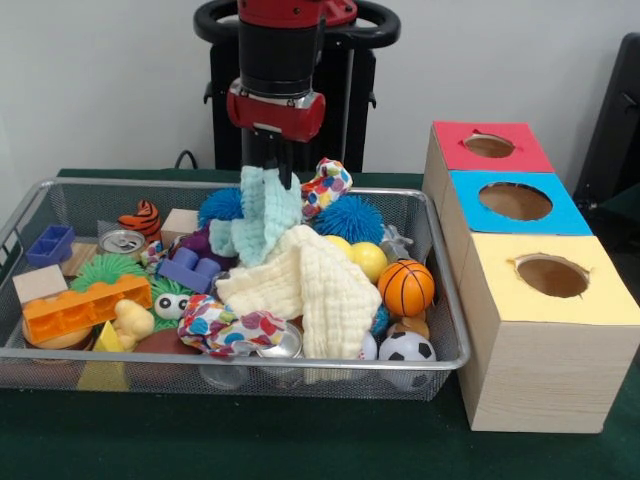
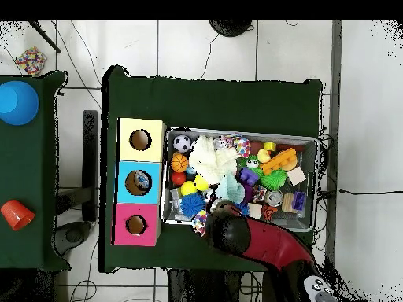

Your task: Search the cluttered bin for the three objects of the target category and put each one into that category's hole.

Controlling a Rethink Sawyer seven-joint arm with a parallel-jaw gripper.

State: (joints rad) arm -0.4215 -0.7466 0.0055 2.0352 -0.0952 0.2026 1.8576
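1. Nearest the camera, the wire bin's (image 1: pixel 240 362) front rim; just behind it lie a patterned cloth (image 1: pixel 228 328) and a soccer ball (image 1: pixel 407 348).
2. Mid-bin, a cream cloth (image 1: pixel 320 285) drapes over the pile, beside a small basketball (image 1: pixel 405 287).
3. Behind that, a mint cloth (image 1: pixel 262 215) hangs straight down from the gripper (image 1: pixel 270 165), long axis vertical; the gripper is pinching its top edge (cloths look like the category sought, as I judge it).
4. The three-hole box (image 1: pixel 530 300) stands beside the bin, to the right in the front view, so the carry runs sideways over the rim.
5. Which hole takes cloths I cannot tell.
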